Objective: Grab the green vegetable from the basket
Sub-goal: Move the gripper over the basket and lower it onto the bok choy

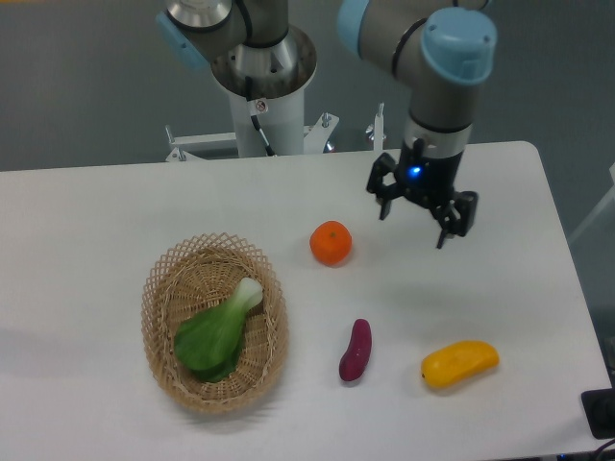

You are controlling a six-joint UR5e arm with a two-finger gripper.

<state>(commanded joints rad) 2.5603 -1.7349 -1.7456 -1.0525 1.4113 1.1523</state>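
The gripper (420,209) hangs above the tabletop (115,211) with its two fingers spread apart and nothing between them, so it is released and ready. It points down, to the right of the orange (331,242) and a little farther back, and it is well apart from the basket (161,283). I think the arm is only at the beginning of the task, because the reach to the basket is not yet made.

Taking the orange as the landmark: the small purple sweet potato (355,351) lies in front of it, slightly to the right, and the yellow mango-like fruit (459,364) lies farther right, also toward the front. The oval wicker basket stands to the left of the orange and nearer to the front edge.

The green vegetable (215,335) lies inside the basket, on its side. Its whitish stem points up toward the orange and its broad leaves rest at the lower wall. Probably the stem, being narrow and firm, is the better place to hold.
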